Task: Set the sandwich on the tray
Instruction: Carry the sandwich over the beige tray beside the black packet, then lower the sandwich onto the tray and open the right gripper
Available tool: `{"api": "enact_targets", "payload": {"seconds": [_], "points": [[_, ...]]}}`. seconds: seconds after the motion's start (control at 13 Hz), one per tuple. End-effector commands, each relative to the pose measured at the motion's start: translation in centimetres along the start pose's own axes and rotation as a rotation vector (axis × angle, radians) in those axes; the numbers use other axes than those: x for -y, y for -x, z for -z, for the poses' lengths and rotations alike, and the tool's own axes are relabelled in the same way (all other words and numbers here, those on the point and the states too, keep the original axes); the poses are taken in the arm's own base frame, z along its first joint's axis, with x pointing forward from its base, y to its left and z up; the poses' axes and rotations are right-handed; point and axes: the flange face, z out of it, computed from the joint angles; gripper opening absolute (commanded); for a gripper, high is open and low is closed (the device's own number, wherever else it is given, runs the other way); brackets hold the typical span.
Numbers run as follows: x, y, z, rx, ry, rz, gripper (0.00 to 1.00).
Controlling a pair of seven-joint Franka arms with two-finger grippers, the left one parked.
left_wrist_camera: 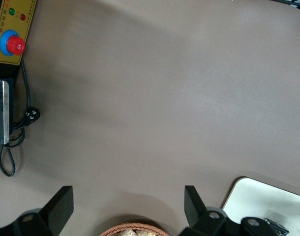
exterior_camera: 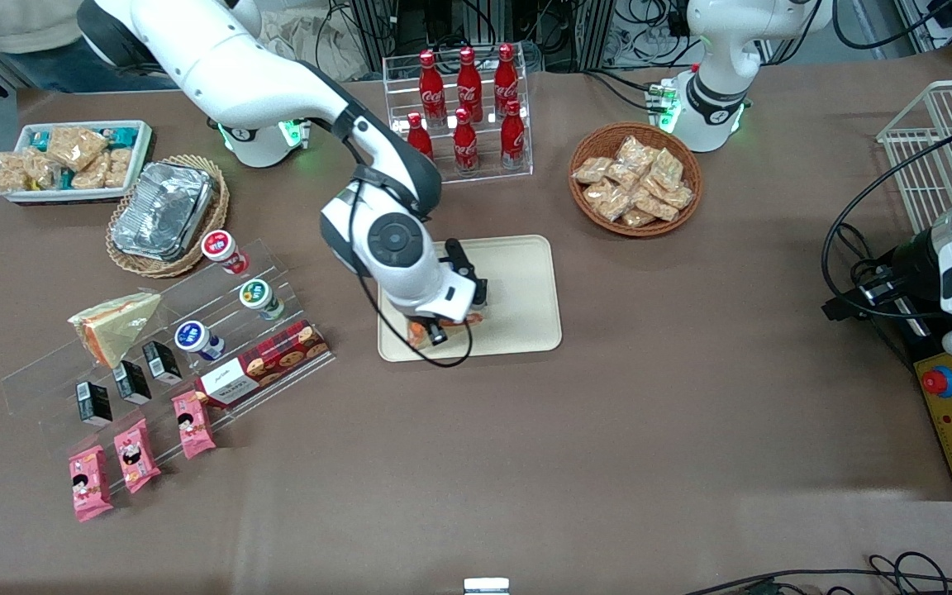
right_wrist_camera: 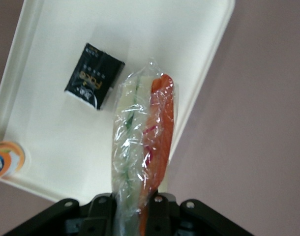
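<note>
A: Hanging low over the large flat beige plastic tray (exterior_camera: 517,289) is the working arm's tool (exterior_camera: 436,329), at the tray's edge nearest the front camera.

B: What is the tool holding?

A: Its two fingers are closed on the triangular sandwich wedge in clear plastic wrap (right_wrist_camera: 142,147) — pale bread, green flecks and a bright orange filling strip along one edge. In the wrist view the wedge stands on edge between the fingers and points away from the tool (right_wrist_camera: 135,216).

B: Where is the sandwich relative to the tray?

A: Over the tray, inside its rim. Whether it touches the tray cannot be told.

B: Anything else on the tray?

A: A small black packet with gold lettering (right_wrist_camera: 94,75) lies flat on it, just beside the sandwich. An orange and white round lid (right_wrist_camera: 6,160) shows at one corner.

B: Other things nearby?

A: A tan-yellow sandwich wedge (exterior_camera: 112,324) rests on a clear acrylic stepped rack (exterior_camera: 154,355) toward the working arm's end of the table.
</note>
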Motion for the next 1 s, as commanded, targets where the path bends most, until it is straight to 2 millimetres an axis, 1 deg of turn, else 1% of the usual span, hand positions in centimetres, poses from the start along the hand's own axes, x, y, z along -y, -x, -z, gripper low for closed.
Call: {"api": "enact_targets", "payload": {"seconds": [0.0,0.08,0.15,0.23,0.31,0.38,0.62,0.85,0.92], "points": [[-0.3,-1.5,-1.6,0.063,0.038,-0.009,0.09],[0.3,-3.2,-2.4,0.102,0.047,-0.023,0.09],[0.8,-4.2,-3.4,0.136,0.052,-0.038,0.09],[1.1,-4.6,-4.8,0.152,0.040,-0.059,0.10],[1.3,-5.1,-5.4,0.154,0.033,-0.065,0.10],[1.5,-5.5,-5.7,0.155,0.029,-0.071,0.10],[1.8,-5.4,-6.2,0.161,0.017,-0.111,0.10],[2.4,-5.6,-7.1,0.173,0.007,-0.225,0.11],[2.9,-6.8,-7.4,0.177,0.006,-0.234,0.13]]}}
